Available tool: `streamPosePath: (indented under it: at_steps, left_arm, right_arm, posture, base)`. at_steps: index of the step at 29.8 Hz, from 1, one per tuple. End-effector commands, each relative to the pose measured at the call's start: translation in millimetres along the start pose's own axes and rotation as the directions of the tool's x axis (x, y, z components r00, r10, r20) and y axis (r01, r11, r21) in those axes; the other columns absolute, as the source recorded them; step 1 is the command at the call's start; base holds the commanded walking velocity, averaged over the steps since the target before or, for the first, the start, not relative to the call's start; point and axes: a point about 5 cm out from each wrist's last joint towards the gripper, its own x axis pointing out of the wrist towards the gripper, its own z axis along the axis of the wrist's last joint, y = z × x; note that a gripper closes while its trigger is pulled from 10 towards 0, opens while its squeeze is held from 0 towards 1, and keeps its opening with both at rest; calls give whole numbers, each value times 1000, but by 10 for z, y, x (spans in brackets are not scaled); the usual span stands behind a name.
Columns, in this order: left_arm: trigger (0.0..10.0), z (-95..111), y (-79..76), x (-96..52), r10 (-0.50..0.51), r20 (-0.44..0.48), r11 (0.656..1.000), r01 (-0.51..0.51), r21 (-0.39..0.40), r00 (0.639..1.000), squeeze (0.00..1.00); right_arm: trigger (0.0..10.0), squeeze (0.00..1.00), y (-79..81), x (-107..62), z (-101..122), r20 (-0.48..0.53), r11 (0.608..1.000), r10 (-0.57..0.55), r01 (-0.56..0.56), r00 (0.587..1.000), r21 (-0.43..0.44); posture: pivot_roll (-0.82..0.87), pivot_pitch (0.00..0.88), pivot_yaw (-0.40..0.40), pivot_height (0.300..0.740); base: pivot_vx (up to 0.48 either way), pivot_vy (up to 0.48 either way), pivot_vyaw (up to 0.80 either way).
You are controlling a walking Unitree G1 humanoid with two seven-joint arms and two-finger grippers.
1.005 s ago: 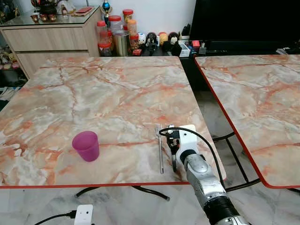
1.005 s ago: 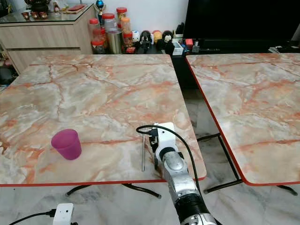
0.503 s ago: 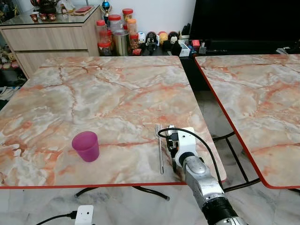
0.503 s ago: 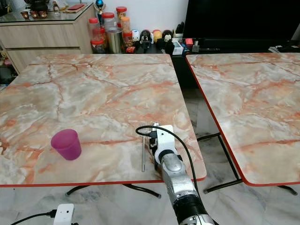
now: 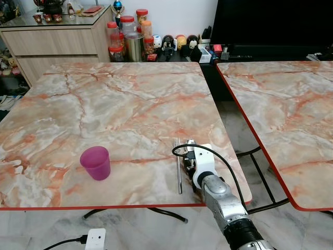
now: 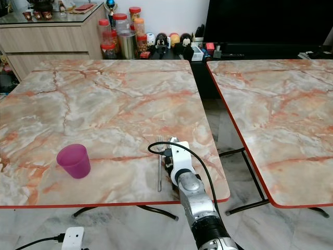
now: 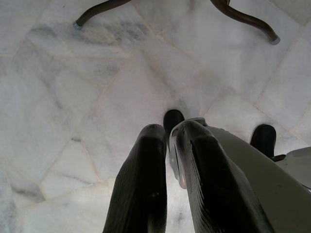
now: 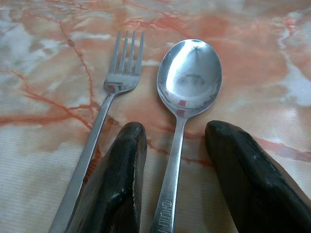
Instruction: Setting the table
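A steel spoon (image 8: 189,77) and a steel fork (image 8: 124,68) lie side by side on the marble table (image 5: 114,104), near its front right corner. My right gripper (image 8: 177,170) is open and low over the spoon's handle, one black finger on each side of it without touching. The fork (image 5: 179,166) lies just left of my right arm (image 5: 218,192). A purple cup (image 5: 95,162) stands upright near the front edge, well left of the fork. My left gripper (image 7: 167,133) hangs shut over the floor.
A second marble table (image 5: 291,114) stands to the right across a narrow gap of tiled floor (image 5: 234,135). Behind are a sideboard (image 5: 52,41), jars (image 5: 130,41) and a black screen (image 5: 270,23). A white power strip (image 5: 93,238) lies on the floor under the front edge.
My right wrist has shifted slightly left and lower over the spoon. The fork, the spoon and the cup have stayed where they were.
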Motion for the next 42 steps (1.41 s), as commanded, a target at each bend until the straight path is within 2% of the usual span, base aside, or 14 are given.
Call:
streamPosePath:
  at_steps: [1, 6, 7, 8, 27, 35, 40, 42]
  left_arm:
    - [10000, -51, 10, -9, 0, -23, 1000, 0, -15, 1000, 0]
    - [10000, -66, 4, -11, -6, -30, 1000, 5, -19, 1000, 0]
    - [10000, -67, 2, -11, -7, -31, 1000, 6, -21, 1000, 0]
    - [10000, -67, 0, -11, -8, -31, 1000, 8, -22, 999, 0]
    - [10000, -69, -23, -9, -37, -41, 999, 35, -29, 999, 0]
    - [10000, -64, -38, -7, -42, -40, 999, 41, -28, 998, 0]
    - [10000, -53, -48, -5, -47, -35, 999, 46, -18, 998, 0]
    - [10000, -54, -48, -5, -47, -35, 999, 46, -16, 998, 0]
  right_arm:
    - [10000, 0, -25, -3, -80, -52, 1000, -17, 16, 998, -11]
    - [10000, 0, -32, -4, -110, -77, 1000, -24, 23, 997, -9]
    - [5255, 0, -33, -4, -110, -77, 1000, -24, 24, 997, -8]
    - [0, 0, -33, -4, -110, -76, 1000, -24, 24, 997, -5]
    - [0, 0, -34, 15, -66, -73, 1000, -31, 31, 997, -3]
    - [0, 0, -80, 15, -61, -68, 998, -58, 57, 996, -13]
    - [0, 0, -286, 4, 58, -1, 978, -205, 205, 979, -23]
    - [0, 0, -300, 3, 79, 11, 976, -217, 217, 976, -20]
  posture:
    - [11, 0, -38, 714]
    - [12, 0, -40, 714]
    - [12, 0, -40, 714]
    - [12, 0, -40, 714]
    - [16, 0, -39, 714]
    - [15, 0, -38, 714]
    - [14, 0, -37, 714]
    - [14, 0, -37, 714]
  base:
    - [0, 0, 0]
    - [0, 0, 0]
    - [0, 0, 0]
    - [0, 0, 0]
    - [0, 0, 0]
    - [0, 0, 0]
    - [0, 0, 0]
    - [0, 0, 0]
